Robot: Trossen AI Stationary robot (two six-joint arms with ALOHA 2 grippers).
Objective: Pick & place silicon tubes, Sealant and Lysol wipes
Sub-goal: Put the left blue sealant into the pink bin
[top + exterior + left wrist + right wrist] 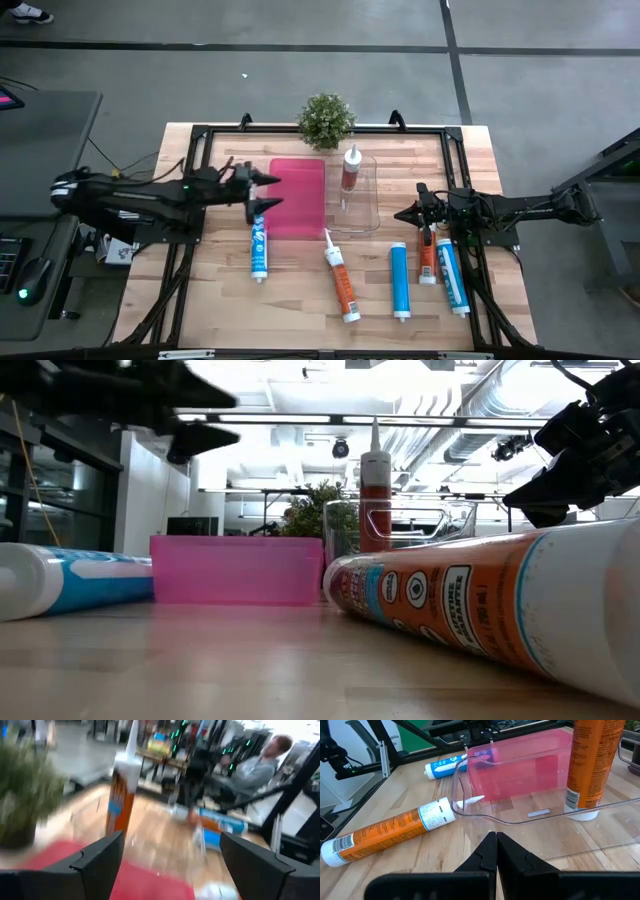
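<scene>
Plant [326, 119]: stood at the table's [220, 300] far edge, behind both bins.
Left bin [297, 195]: lay near the table's middle, side by side with the right bin [358, 193], apparently touching.
Upright tube [351, 168]: stood inside the right bin, toward its far end.
Left tube [259, 248]: lay flat just before the left bin's near left corner.
Middle tube [341, 276]: lay flat before the two bins, nozzle toward them, slightly aslant.
Next tube [400, 280]: lay flat right of the middle tube.
Right pair [441, 268]: two tubes lay side by side, rightmost on the table.
Left gripper [266, 193]: hung over the left bin's left edge.
Right gripper [402, 214]: hung just right of the right bin.
</scene>
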